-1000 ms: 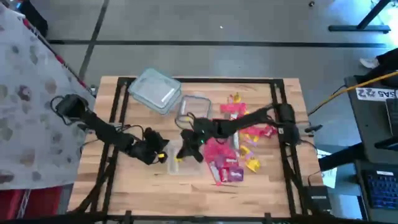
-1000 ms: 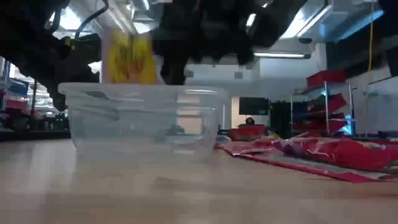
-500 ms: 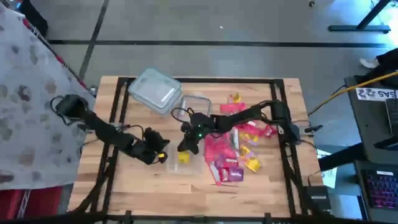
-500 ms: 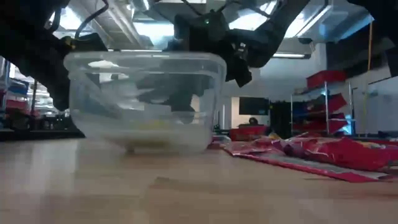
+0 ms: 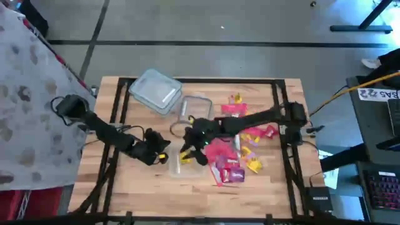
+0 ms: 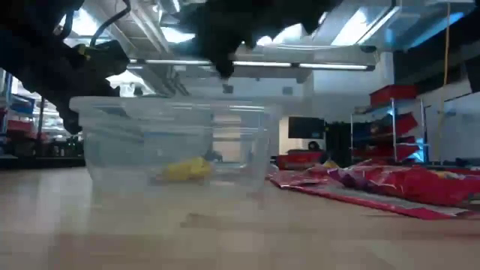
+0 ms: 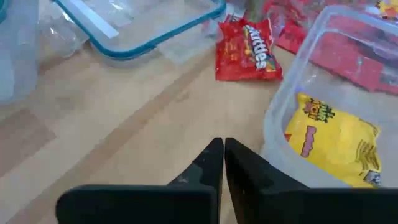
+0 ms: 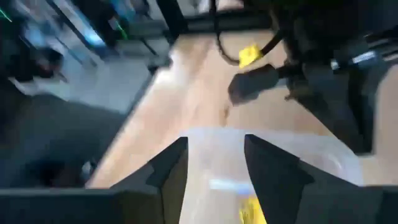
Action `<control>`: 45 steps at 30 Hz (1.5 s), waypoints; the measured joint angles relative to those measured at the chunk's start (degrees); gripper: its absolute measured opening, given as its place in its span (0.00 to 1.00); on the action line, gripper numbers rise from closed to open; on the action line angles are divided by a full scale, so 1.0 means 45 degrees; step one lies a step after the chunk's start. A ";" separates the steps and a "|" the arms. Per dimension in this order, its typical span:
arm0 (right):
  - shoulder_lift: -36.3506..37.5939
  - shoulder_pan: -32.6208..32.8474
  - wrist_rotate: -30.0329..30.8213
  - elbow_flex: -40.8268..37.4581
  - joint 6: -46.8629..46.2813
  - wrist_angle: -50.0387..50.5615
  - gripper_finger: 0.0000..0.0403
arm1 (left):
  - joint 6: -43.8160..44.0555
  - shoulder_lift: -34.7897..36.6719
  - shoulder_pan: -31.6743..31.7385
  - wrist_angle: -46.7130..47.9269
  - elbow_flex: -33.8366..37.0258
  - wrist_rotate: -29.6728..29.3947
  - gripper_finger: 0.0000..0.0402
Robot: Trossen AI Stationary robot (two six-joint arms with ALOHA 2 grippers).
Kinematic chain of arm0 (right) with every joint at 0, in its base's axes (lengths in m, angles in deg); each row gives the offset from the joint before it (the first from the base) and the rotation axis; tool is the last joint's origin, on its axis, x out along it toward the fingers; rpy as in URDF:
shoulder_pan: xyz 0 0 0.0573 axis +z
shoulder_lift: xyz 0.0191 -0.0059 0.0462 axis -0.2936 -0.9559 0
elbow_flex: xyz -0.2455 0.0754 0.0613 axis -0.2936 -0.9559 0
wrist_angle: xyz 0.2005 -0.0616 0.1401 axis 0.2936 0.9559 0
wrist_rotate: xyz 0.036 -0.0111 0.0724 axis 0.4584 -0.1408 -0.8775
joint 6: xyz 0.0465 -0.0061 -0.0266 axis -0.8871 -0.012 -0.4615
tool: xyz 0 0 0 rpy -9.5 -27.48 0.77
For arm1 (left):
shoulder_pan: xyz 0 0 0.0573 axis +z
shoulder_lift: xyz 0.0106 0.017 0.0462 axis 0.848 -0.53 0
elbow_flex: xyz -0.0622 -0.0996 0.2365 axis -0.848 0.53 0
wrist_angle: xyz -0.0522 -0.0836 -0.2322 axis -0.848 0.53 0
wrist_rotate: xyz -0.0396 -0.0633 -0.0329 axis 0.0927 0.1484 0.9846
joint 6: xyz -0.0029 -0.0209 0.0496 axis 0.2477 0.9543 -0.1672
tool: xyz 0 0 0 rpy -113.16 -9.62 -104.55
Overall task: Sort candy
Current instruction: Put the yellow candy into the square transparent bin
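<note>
The left arm reaches in from the bench's left edge, bent low, its left pincer (image 7: 217,163) lying near the middle of the bench with both fingers pressed together and holding nothing. The right arm stretches across from the right side, its wrist turned downward, and the right pincer (image 8: 216,163) hangs above the bench centre with its fingers parted and empty.

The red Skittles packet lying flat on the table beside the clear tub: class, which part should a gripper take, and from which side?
Best guess: pinch the red Skittles packet by a crimped short end, coming from above. It lies flat on the wooden table, so its faces offer no purchase, and the clear tub crowds one side.
</note>
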 joint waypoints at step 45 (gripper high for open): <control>0.1301 1.0311 0.9622 -0.6139 -0.4485 0.8990 0.57 | 0.0002 0.0000 0.0011 0.0009 -0.0005 0.0028 0.00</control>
